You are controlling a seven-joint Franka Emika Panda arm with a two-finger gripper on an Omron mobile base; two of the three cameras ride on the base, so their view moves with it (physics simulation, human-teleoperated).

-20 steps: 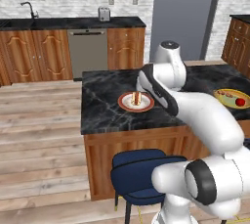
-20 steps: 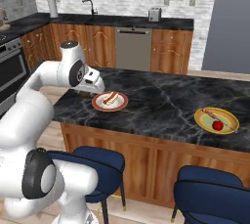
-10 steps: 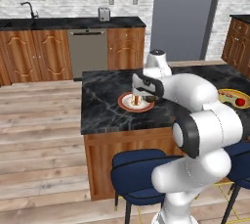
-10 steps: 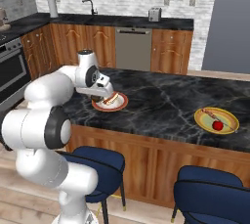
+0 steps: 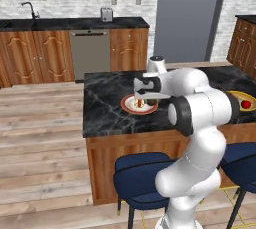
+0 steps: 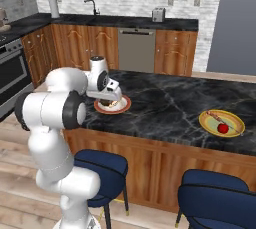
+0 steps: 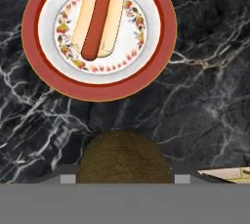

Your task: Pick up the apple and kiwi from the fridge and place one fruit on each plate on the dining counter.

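While the arm has been folded closer since earlier, the kiwi (image 7: 125, 157) is held in the tool (image 5: 141, 104), apparently just above the red-rimmed plate (image 7: 51, 78) on the counter (image 5: 105, 108).

A white plate with a red-brown rim (image 7: 44, 78) lay on the black white-veined marble top (image 7: 205, 71), bearing a sausage in a bun (image 7: 97, 15). Nearer the camera, the olive-brown kiwi (image 7: 124, 158) sat between the gripper's (image 7: 125, 179) fingertips, held fast.
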